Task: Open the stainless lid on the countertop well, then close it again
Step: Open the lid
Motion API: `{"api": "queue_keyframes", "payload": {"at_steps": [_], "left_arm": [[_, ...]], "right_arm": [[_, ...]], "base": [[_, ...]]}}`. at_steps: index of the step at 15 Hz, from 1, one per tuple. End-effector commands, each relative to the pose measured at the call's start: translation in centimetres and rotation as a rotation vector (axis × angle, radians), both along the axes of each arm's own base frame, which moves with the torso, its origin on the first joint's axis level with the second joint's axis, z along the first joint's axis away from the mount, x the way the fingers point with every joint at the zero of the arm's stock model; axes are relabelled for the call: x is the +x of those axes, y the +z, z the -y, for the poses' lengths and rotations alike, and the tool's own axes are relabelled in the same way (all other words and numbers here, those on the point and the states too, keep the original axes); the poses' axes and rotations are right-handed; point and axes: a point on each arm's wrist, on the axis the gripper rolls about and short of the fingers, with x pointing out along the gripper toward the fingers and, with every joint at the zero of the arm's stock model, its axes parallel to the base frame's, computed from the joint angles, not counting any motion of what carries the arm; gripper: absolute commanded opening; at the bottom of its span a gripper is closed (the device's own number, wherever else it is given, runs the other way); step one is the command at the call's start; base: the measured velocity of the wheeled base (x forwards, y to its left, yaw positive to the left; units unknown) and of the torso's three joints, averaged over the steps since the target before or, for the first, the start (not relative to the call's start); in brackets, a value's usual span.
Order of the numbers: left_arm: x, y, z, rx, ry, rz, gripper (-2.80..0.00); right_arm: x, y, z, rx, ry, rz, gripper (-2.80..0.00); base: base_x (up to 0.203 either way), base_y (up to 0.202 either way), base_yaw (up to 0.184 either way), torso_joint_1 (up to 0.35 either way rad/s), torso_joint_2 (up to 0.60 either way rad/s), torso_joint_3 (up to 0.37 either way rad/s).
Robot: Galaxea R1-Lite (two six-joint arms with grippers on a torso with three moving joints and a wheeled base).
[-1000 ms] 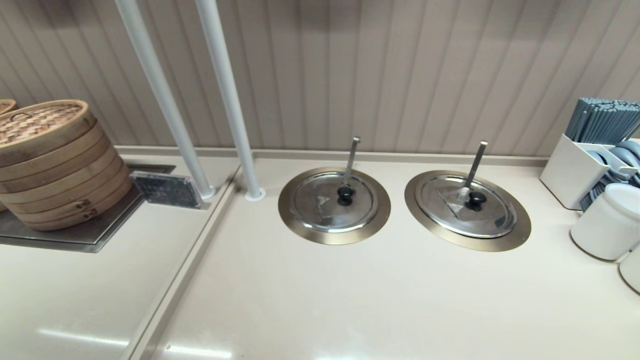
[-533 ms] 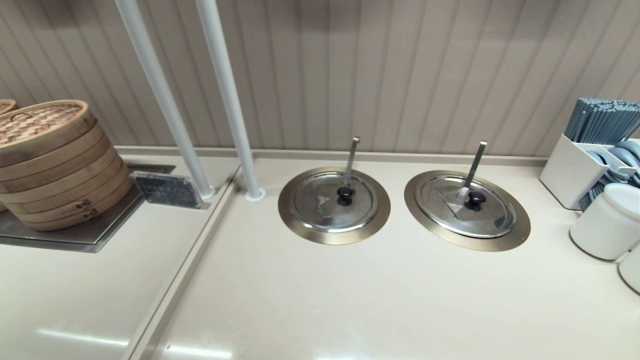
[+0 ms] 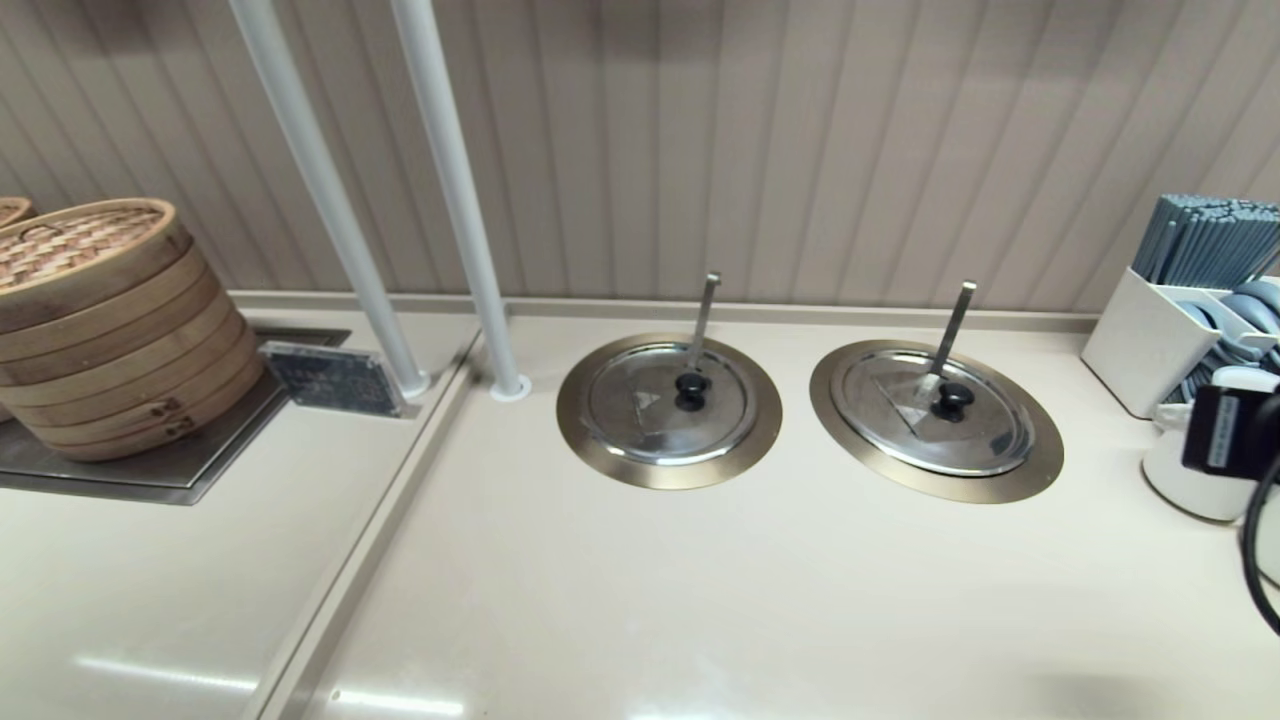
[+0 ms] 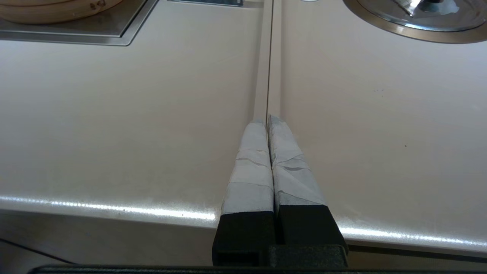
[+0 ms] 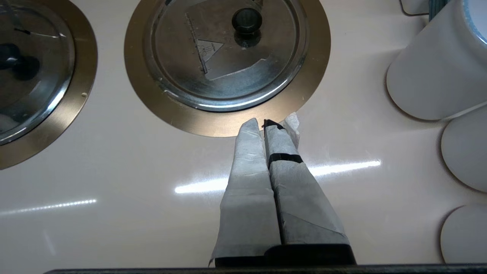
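The stainless lid [image 3: 900, 420] with its black knob [image 3: 952, 398] and pale wedge panel lies flat on the countertop well [image 3: 1035, 470], the right-hand brass ring, with a slanted ladle handle [image 3: 950, 325] sticking out behind. In the right wrist view my right gripper [image 5: 266, 125] is shut and empty, above the counter just off the near rim of the well's ring [image 5: 304, 95], short of the lid [image 5: 228, 76] and knob [image 5: 247, 19]. Part of my right arm [image 3: 1225, 430] shows at the head view's right edge. My left gripper [image 4: 267, 120] is shut, empty, parked over the counter seam.
A twin lid [image 3: 640, 430] in its own ring sits left of the well. White canisters [image 5: 437, 64] and a cutlery holder [image 3: 1140, 345] stand close on the right. Two white poles [image 3: 460, 200] and a bamboo steamer [image 3: 100, 320] are on the left.
My right arm has come into the head view at the right edge, in front of the white canister. Both lids lie as before.
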Motion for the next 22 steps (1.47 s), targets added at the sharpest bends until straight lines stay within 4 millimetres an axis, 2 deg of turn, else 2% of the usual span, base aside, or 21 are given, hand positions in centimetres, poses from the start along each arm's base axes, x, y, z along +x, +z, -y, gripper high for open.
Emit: {"api": "queue_keyframes", "payload": {"at_steps": [1,3,4,6,8,9,12,13,16,20,22], "left_arm": [[0.0,0.0,0.0,0.0,0.0,0.0,-2.8],[0.0,0.0,0.0,0.0,0.0,0.0,-2.8],[0.0,0.0,0.0,0.0,0.0,-0.001,-2.8],[0.0,0.0,0.0,0.0,0.0,-0.002,-2.8],[0.0,0.0,0.0,0.0,0.0,-0.001,-2.8],[0.0,0.0,0.0,0.0,0.0,-0.002,-2.8],[0.0,0.0,0.0,0.0,0.0,0.001,-2.8],[0.0,0.0,0.0,0.0,0.0,-0.001,-2.8],[0.0,0.0,0.0,0.0,0.0,0.0,-2.8],[0.0,0.0,0.0,0.0,0.0,0.001,-2.8],[0.0,0.0,0.0,0.0,0.0,-0.001,-2.8]], "right_arm": [[6.4,-2.6,0.7,0.006,-0.027,-0.134,-2.8],[8.9,-3.7,0.9,0.028,-0.037,-0.146,-2.8],[10.2,-4.2,0.7,0.043,-0.037,-0.094,-2.8],[12.8,-7.0,0.4,0.048,-0.023,0.042,-2.8],[13.7,-9.9,-0.7,0.032,0.018,0.145,-2.8],[13.7,-10.7,-1.4,0.016,0.046,0.181,-2.8],[14.4,-9.5,-1.7,-0.033,0.063,0.243,-2.8],[14.5,-9.7,-1.7,-0.033,0.059,0.24,-2.8],[15.4,-10.9,-1.5,-0.053,0.008,0.238,-2.8],[17.9,-14.3,-0.5,-0.062,-0.029,0.252,-2.8],[18.0,-13.5,-0.4,-0.064,-0.031,0.28,-2.8]], "base": [[0.0,0.0,0.0,0.0,0.0,0.0],[0.0,0.0,0.0,0.0,0.0,0.0],[0.0,0.0,0.0,0.0,0.0,0.0],[0.0,0.0,0.0,0.0,0.0,0.0],[0.0,0.0,0.0,0.0,0.0,0.0],[0.0,0.0,0.0,0.0,0.0,0.0],[0.0,0.0,0.0,0.0,0.0,0.0],[0.0,0.0,0.0,0.0,0.0,0.0],[0.0,0.0,0.0,0.0,0.0,0.0],[0.0,0.0,0.0,0.0,0.0,0.0],[0.0,0.0,0.0,0.0,0.0,0.0]]}}
